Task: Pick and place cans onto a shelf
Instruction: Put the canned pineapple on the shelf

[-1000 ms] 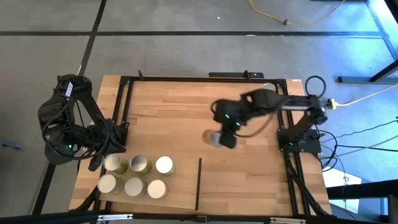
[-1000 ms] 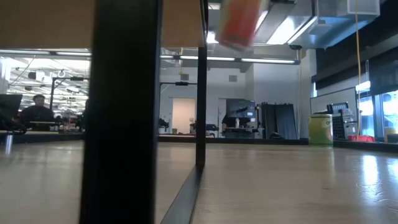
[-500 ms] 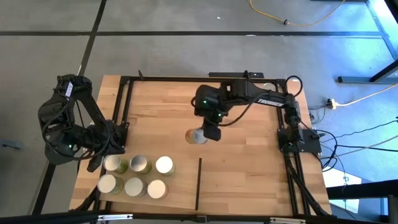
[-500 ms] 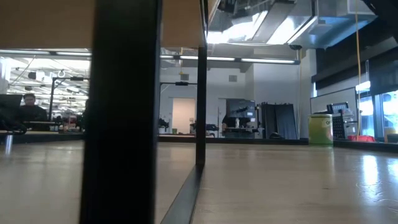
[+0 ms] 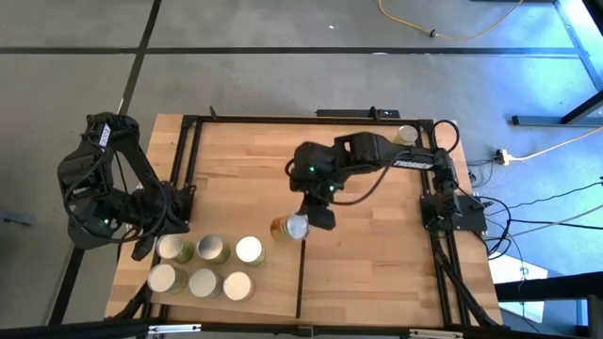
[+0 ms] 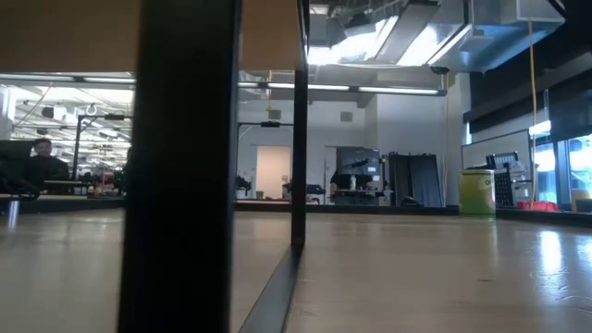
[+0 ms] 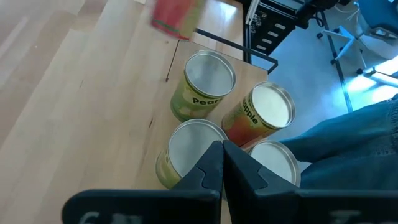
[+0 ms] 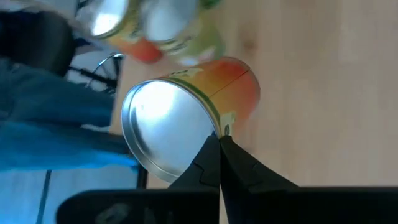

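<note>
step: r arm carrying an orange can (image 5: 285,228) toward the shelf (image 5: 377,273) at the table's near edge.
right gripper (image 5: 303,226): pinched on the can's rim.
left gripper (image 7: 222,163): pressed shut, parked over the six cans (image 5: 205,265) near the table's left corner.
next: you lower it upright beside the divider (image 5: 301,278), then let go.

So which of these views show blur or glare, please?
Right wrist view: the cans beyond the held can are smeared, and its lid shines. Left wrist view: a red can is blurred. Low view: a dark post blocks much; bright ceiling lights glare.
</note>
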Motion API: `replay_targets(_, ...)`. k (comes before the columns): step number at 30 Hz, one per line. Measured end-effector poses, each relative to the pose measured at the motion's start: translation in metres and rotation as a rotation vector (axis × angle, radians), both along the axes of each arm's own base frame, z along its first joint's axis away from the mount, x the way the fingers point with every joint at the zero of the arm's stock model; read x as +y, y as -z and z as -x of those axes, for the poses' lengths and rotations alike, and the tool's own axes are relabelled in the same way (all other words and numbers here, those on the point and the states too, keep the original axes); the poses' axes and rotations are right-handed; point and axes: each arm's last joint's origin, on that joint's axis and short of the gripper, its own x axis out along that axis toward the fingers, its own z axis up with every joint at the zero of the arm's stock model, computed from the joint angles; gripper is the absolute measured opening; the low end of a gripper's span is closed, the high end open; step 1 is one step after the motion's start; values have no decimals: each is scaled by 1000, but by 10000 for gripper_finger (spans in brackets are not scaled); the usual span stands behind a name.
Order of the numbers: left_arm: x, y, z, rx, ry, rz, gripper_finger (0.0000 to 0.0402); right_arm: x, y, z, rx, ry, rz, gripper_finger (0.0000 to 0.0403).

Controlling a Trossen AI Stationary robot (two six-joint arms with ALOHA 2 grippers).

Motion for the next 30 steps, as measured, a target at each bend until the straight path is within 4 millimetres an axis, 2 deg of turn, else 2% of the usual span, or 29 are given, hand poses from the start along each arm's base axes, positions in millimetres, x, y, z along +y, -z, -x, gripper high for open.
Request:
replay_targets(11,0,0,0,0,0,0,0,29,-2,1,-31,-81,-17,0)
replay_targets(18,0,0,0,0,0,1,0,29,0,2,-29,-45,59,0)
replay_targets(22,0,0,0,0,-1,1,0,17,4,5,14,2,179,0)
replay_targets(27,0,0,0,0,-1,1,0,-16,5,2,22,108,262,0)
replay_targets(30,0,0,0,0,-1,2,0,-33,12,-8,16,138,266,0)
